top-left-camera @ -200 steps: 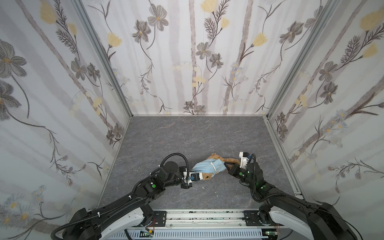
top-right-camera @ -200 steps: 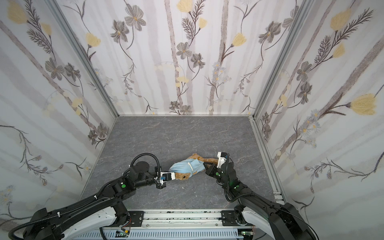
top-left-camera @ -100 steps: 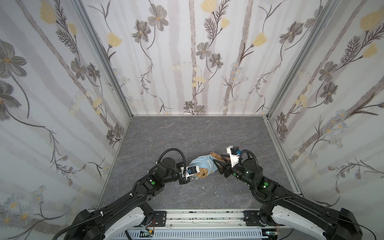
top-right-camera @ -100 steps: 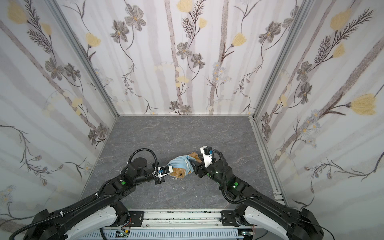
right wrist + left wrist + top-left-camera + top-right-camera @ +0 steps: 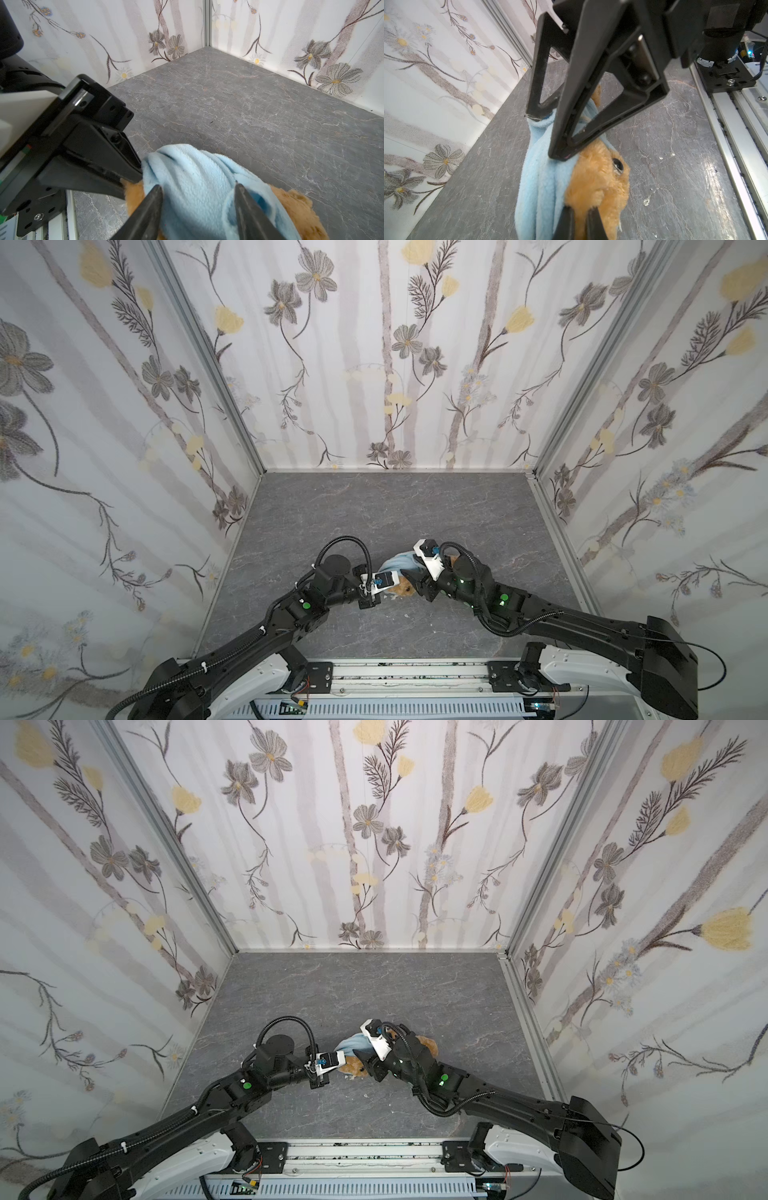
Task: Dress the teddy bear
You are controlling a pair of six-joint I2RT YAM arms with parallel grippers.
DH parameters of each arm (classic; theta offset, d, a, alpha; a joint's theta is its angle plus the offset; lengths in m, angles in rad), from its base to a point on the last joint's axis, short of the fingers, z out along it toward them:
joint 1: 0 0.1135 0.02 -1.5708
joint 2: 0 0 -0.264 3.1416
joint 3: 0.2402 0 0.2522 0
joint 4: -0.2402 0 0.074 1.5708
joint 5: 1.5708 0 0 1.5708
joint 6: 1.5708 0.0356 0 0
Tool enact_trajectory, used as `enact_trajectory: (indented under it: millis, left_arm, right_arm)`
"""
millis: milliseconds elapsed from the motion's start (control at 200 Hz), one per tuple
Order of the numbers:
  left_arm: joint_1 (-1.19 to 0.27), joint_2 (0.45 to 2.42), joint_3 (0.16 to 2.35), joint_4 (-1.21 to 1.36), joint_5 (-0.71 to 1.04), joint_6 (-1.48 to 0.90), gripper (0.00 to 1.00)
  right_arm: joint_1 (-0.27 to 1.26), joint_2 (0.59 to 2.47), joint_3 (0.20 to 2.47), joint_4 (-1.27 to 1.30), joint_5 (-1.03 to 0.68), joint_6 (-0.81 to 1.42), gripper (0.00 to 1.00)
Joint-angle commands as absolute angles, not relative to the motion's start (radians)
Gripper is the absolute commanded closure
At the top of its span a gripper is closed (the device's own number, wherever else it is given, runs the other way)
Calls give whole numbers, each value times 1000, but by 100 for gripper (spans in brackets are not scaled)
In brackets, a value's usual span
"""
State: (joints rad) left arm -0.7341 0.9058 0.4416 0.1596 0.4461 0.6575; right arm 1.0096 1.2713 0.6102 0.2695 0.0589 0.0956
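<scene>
Bear (image 5: 598,182) lying front-centre on the table (image 5: 374,510), top (image 5: 542,182) round its head; left gripper (image 5: 580,209) clamped on the head, right gripper (image 5: 197,187) with jaws apart astride the cloth, best closed on fabric alone, not fur.

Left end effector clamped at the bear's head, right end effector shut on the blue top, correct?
No: the right end effector is open; the right wrist view shows its fingers apart over the light-blue top. The left end effector is clamped at the head of the teddy bear.
</scene>
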Motion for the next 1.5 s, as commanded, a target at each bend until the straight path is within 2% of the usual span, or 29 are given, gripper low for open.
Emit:
enact_trajectory:
  millis: [0, 170, 255, 425, 545, 675, 804, 1189, 1494]
  left_arm:
    - [-734, 907, 445, 199, 465, 664, 100]
    - [-735, 906, 445, 199, 465, 663, 100]
    - [-735, 896, 435, 199, 457, 668, 100]
    - [-735, 877, 415, 203, 440, 699, 100]
    - [-734, 880, 409, 208, 440, 727, 100]
    - [-739, 876, 400, 225, 418, 776, 100]
    - [-758, 879, 394, 230, 372, 848, 100]
    - [-771, 884, 385, 230, 372, 876, 100]
    - [-774, 887, 389, 230, 371, 871, 100]
  right_arm:
    - [1011, 1297, 630, 250, 76, 74, 44]
    - [1009, 1317, 644, 225, 82, 90, 42]
    - [979, 1261, 631, 219, 88, 138, 44]
    - [792, 1011, 495, 354, -208, 314, 39]
    - [648, 931, 451, 312, -357, 445, 41]
    - [491, 1039, 466, 191, -546, 586, 57]
    - [468, 1157, 507, 182, -696, 641, 61]
    - [467, 1343, 612, 168, -705, 637, 65]
    - [485, 1435, 610, 271, -723, 681, 66]
